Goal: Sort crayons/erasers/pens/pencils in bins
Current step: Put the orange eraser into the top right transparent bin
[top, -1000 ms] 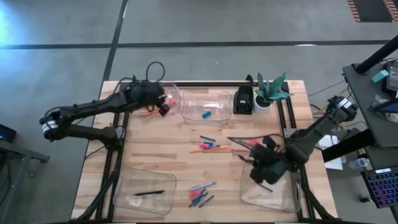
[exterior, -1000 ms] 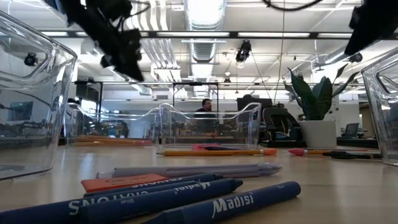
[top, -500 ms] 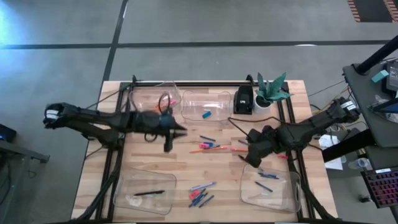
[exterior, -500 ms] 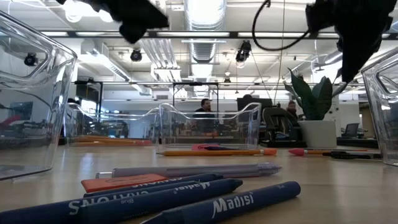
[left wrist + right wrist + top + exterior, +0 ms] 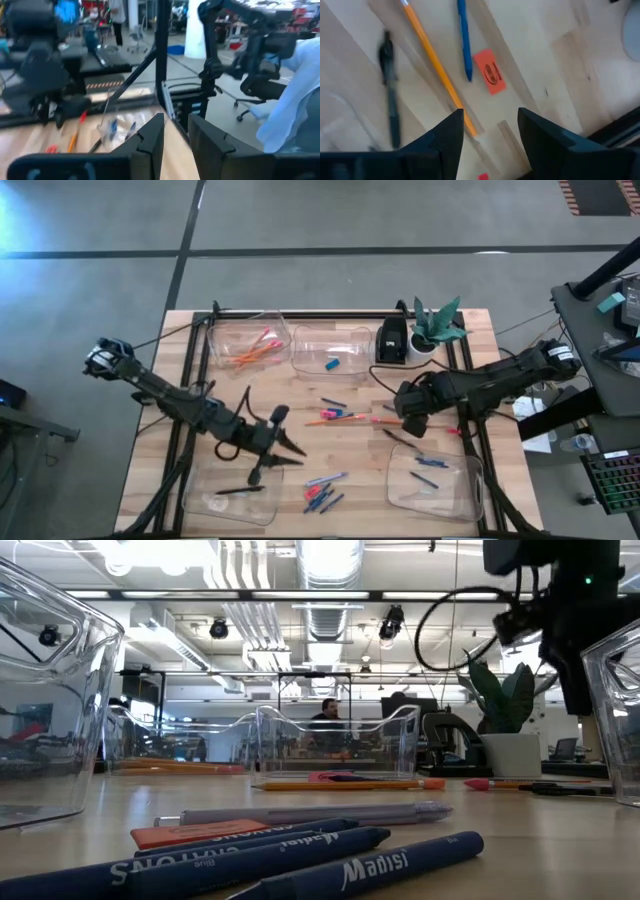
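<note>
Loose items in the table middle: an orange pencil (image 5: 437,82) lying just ahead of the right gripper (image 5: 487,132), long axis running away from the jaws at a slant, its near end between the two dark fingers in the right wrist view. Beside it a blue crayon (image 5: 464,40) roughly parallel, a red-orange eraser (image 5: 490,72) just off the crayon tip, and a dark pen (image 5: 390,97) on the pencil's other side. In the high view the same cluster (image 5: 340,416) sits just left of the right gripper (image 5: 407,420), which is the nearer one. Right jaws stand wide, nothing between them. Judgement: pencil is the likely next pick; jaws already straddle its line, so a descent and close should do, but crayon and eraser are close enough to get nudged.

Left gripper (image 5: 275,448) hangs over the near-left bin (image 5: 200,480), which holds a black pen (image 5: 240,490). Its fingers (image 5: 150,140) stand narrowly apart, nothing seen between them. Second loose pile of crayons and erasers (image 5: 322,492) lies between the two near bins, near this gripper.

Far-left bin (image 5: 228,332) has pencils; far-middle bin (image 5: 310,360) a blue eraser; near-right bin (image 5: 400,490) blue crayons.

Surface: light wood table (image 5: 470,330). Small black box (image 5: 390,340) and potted plant (image 5: 436,325) at the far right edge. Beyond: grey floor, open workshop, a person seated far back in the low view (image 5: 326,720).
</note>
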